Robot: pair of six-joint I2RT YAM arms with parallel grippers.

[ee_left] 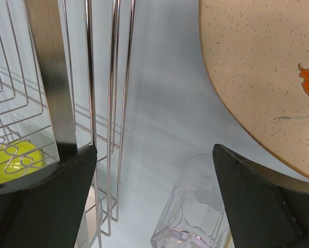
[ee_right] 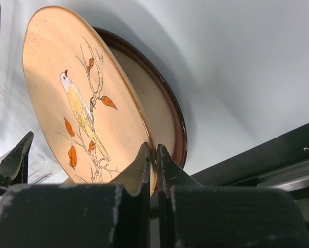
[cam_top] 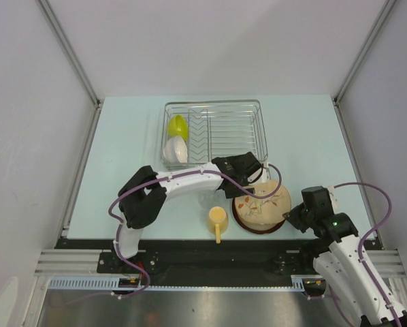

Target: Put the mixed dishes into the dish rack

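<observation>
Plate: large tan floral plate (cam_top: 261, 203) is lying near the near edge of the surface (cam_top: 122, 150), right of centre, and looks to be tipping up in the right wrist view.
Right tool: right tool (ee_right: 154, 160) is pinching the plate's rim on its right-edge side, fingers all but meeting on it.
Left tool: left tool (ee_left: 154, 170) is hanging spread wide and holding nothing, with the clear drinking glass (ee_left: 193, 206) just ahead of it, between rack and plate.
Rack: dish rack (cam_top: 214, 103) is standing at the far edge, centre, holding the lime-green bowl (cam_top: 177, 125) and white bowl (cam_top: 176, 150) at its left end.
Mug: yellow handled mug (cam_top: 218, 218) is sitting just left of the plate.
Relation: the rack is lying far-and-left of the gripped plate, with the left arm crossing between them, so the right arm is probably needing that path cleared and the plate turned on edge for the prongs.
</observation>
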